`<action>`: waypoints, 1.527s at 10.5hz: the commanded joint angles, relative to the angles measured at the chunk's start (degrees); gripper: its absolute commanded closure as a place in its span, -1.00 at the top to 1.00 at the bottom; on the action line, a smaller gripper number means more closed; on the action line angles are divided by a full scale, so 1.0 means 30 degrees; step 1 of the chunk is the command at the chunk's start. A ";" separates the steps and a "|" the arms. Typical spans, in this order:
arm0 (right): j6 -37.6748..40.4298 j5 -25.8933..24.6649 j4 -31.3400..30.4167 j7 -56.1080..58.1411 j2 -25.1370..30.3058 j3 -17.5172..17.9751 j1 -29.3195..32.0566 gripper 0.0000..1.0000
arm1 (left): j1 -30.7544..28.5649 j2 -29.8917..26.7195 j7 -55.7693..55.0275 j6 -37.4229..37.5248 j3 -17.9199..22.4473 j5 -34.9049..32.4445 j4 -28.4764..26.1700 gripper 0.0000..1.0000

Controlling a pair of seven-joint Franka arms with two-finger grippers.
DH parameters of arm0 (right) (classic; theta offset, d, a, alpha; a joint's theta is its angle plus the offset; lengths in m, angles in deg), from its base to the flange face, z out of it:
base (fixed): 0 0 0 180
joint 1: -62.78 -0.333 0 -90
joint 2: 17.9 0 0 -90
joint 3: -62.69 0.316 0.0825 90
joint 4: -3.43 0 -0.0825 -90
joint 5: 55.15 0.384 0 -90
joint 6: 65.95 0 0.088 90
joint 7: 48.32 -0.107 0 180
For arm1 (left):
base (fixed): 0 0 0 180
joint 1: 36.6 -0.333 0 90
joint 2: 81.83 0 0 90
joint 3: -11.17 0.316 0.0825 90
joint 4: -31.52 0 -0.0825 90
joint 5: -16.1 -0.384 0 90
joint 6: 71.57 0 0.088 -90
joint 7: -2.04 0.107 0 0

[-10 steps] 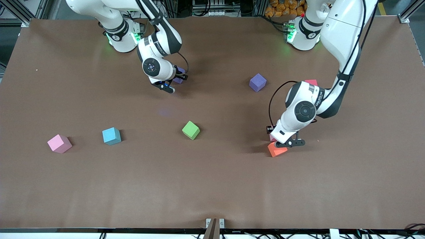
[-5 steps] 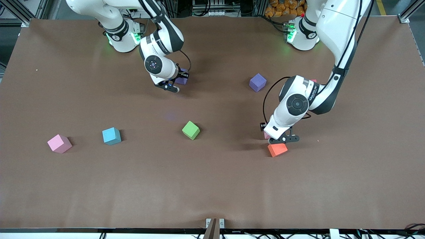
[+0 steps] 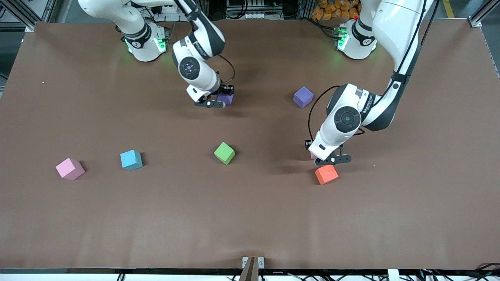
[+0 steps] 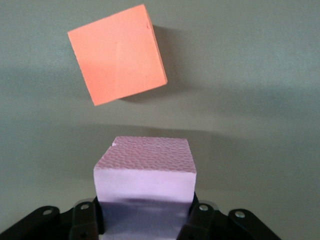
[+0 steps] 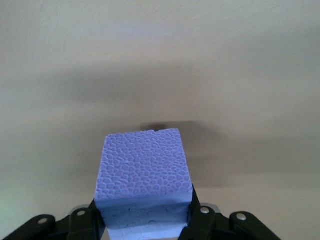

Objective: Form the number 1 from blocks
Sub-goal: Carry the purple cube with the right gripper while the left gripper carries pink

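Foam cubes, matte and pebbled on their faces, all one size, and you've got them scattered across the brown table (image 3: pixel 250 218) with no column formed yet. Your right end effector (image 3: pixel 218 102) is clenched on a purple block (image 5: pixel 142 175), its fingers (image 5: pixel 200 220) pressing two opposite sides, up over the table near the right arm's base. Your left end effector (image 3: pixel 330 158) grips a pale pink block (image 4: pixel 145 190) the same way; in the front view only a sliver of pink (image 3: pixel 313 155) shows under the wrist. It hangs over the table just beside the orange block (image 3: pixel 326 174), which sits flat on the table, turned at an angle, and the held pink cube is clear of it.

Look along the row nearer the front camera: a second pink block (image 3: pixel 70 168) toward the right arm's end, then the light blue block (image 3: pixel 131 159), then the green block (image 3: pixel 224 152) near the middle, each well apart from the next. Another purple block (image 3: pixel 303 96) rests on the table farther from the camera, between the two arms.
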 commanded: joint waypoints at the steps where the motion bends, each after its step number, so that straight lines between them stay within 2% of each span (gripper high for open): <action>1: 0.0043 -0.0300 0.0440 0.0027 -0.0711 -0.0052 -0.0942 0.28 | 0.0175 -0.0432 -0.1086 0.0271 -0.0338 -0.0482 -0.0344 -1.00; 3: 0.0160 -0.0300 0.0788 -0.0408 -0.0946 -0.0052 -0.1531 0.31 | 0.0205 -0.0432 -0.1499 0.0272 -0.0601 -0.0481 -0.0344 -1.00; 5: 0.0191 -0.0300 0.1608 -0.1112 -0.1559 -0.0052 -0.1941 0.43 | 0.0204 -0.0432 -0.2054 0.0272 -0.1041 -0.0452 -0.0344 -1.00; 7: 0.0191 -0.0300 0.2108 -0.1612 -0.1794 -0.0023 -0.2263 0.44 | 0.0234 -0.0345 -0.2524 0.0272 -0.1685 -0.0394 -0.0315 -1.00; 8: 0.0162 -0.0300 0.2110 -0.1613 -0.1854 -0.0052 -0.2294 0.65 | 0.0263 -0.0316 -0.2990 0.0272 -0.1948 -0.0364 -0.0286 -1.00; 9: 0.0161 -0.0329 0.2052 -0.1613 -0.1738 -0.0052 -0.2295 1.00 | 0.0292 -0.0286 -0.3574 0.0272 -0.2444 -0.0364 -0.0227 -1.00; 13: 0.0686 -0.0387 0.1614 -0.1468 -0.0191 -0.0052 -0.1420 1.00 | 0.1285 0.0094 -0.5772 0.0272 -0.2976 -0.0335 0.0387 -1.00; 16: 0.2641 -0.3483 0.0996 -0.1350 0.2124 -0.0052 0.1356 1.00 | 0.2135 0.0533 -0.6828 0.0213 -0.2947 -0.0335 0.1001 -1.00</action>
